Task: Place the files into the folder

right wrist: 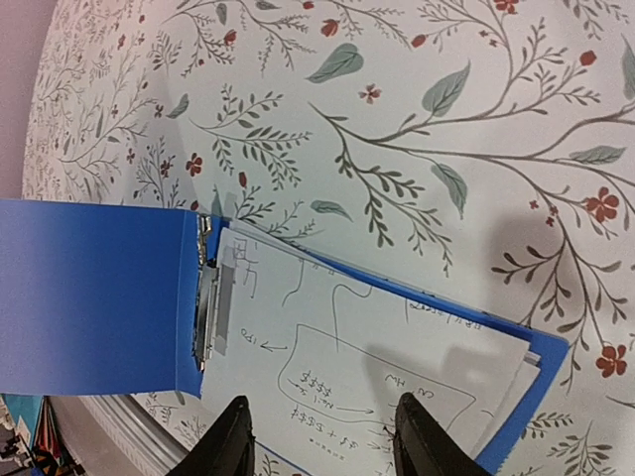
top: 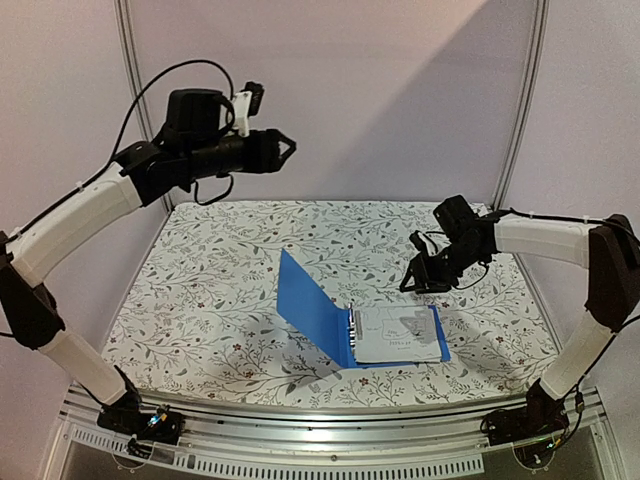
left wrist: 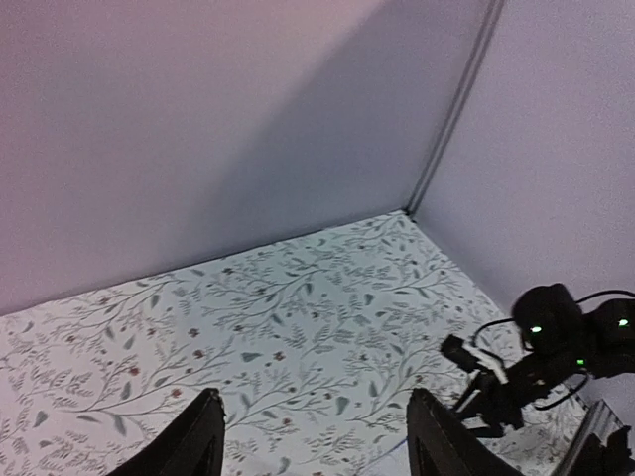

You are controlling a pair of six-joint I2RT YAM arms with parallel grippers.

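Observation:
The blue folder [top: 312, 305] lies open mid-table, its left cover standing up at a slant. White files [top: 400, 335] with black handwriting lie on its right half by the metal rings [top: 352, 330]. In the right wrist view the files [right wrist: 367, 347] sit inside the folder [right wrist: 89, 297], rings [right wrist: 206, 307] at their left edge. My right gripper [top: 418, 282] is open and empty, hovering above the files [right wrist: 319, 436]. My left gripper [top: 285, 150] is open and empty, raised high over the table's back left [left wrist: 316, 431].
The table has a floral-patterned cloth [top: 220, 290]. Lilac walls and metal frame posts [top: 525, 100] close in the back and sides. The right arm [left wrist: 541, 357] shows in the left wrist view. A metal rail [top: 330, 420] runs along the near edge.

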